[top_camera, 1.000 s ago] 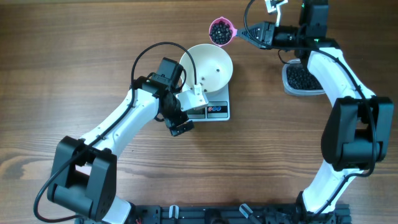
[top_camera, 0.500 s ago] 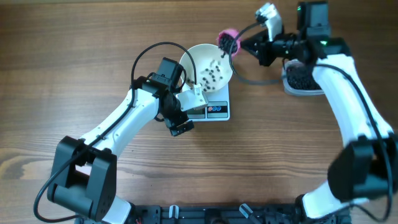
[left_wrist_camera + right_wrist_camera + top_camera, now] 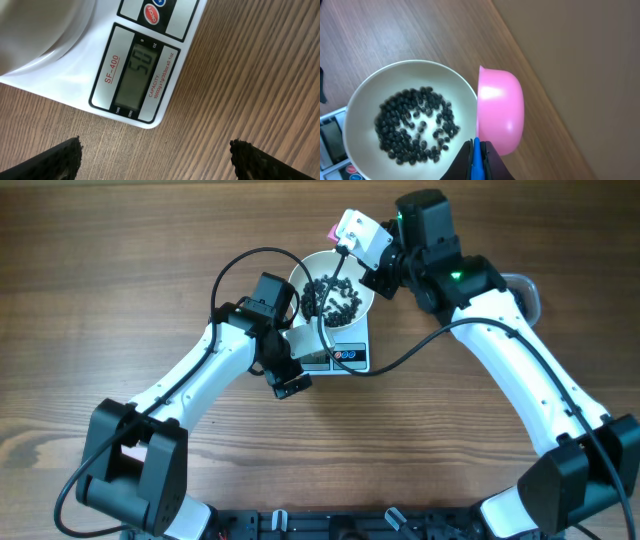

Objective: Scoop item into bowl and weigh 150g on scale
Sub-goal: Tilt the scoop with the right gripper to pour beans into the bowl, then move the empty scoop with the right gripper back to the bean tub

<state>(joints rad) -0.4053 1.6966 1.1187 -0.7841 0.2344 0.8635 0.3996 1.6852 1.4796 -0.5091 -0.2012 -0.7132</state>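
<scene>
Right, status: right gripper (image 3: 476,150) is clamping tight on the handle of a pink scoop (image 3: 500,110), jaws nearly meeting, a thin blue strip showing between them. That scoop is being held tipped on its side in the air above the far rim of the bowl (image 3: 410,72), mouth turned toward the bowl. I cannot tell whether anything is inside it, since only its outer shell is showing.

Meanwhile the item (image 3: 415,125) is sitting in the bowl as a loose dark scatter across the bottom. White is showing between the pellets and the upper walls are bare. A few pellets are looking blurred.

Next, the bowl is sitting on the scale (image 3: 132,75), covering the back of the platform, with the display and round buttons sticking out in front. Its display is reading 50, digits slightly soft.

Over on the other side, left gripper (image 3: 157,160) is hovering above the wooden table (image 3: 100,280) just in front of the scale's display. Its fingers are spreading fully wide, gripping nothing and touching nothing.

From overhead, the right arm is reaching across to the bowl's far-right side. Part of a clear tub (image 3: 527,288) is peeking out behind that arm, contents hidden.
</scene>
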